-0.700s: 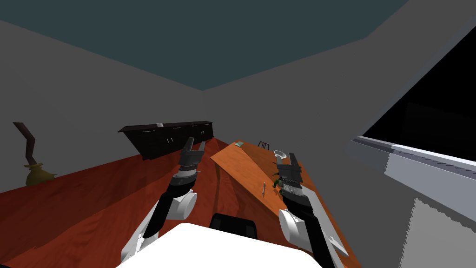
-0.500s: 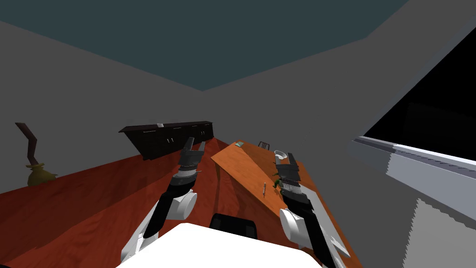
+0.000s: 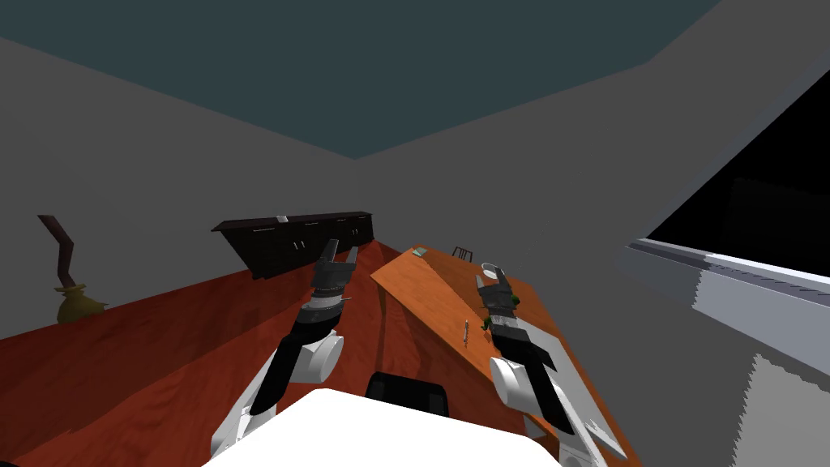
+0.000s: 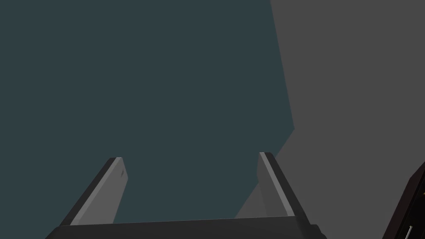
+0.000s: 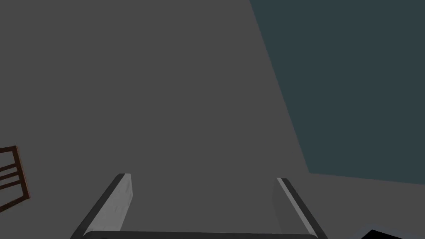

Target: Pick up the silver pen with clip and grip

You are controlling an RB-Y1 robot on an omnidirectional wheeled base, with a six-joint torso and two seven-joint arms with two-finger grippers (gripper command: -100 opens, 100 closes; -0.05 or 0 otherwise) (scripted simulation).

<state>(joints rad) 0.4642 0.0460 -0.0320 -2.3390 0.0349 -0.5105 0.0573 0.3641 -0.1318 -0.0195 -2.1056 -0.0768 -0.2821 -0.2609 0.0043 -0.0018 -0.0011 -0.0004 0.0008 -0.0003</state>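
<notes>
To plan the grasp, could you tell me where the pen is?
In the head view the pen lies on the orange table near its left edge, beside a small green thing.

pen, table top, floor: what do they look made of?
pen: a thin pale grey sliver lying on the table. It reads as metal or silver paint, but it is too small to judge the finish.
table: flat orange-brown and matte, probably wood, with faint grain showing.
floor: dark red-brown with streaky grain in long bands, so likely wood boards with low sheen.
</notes>
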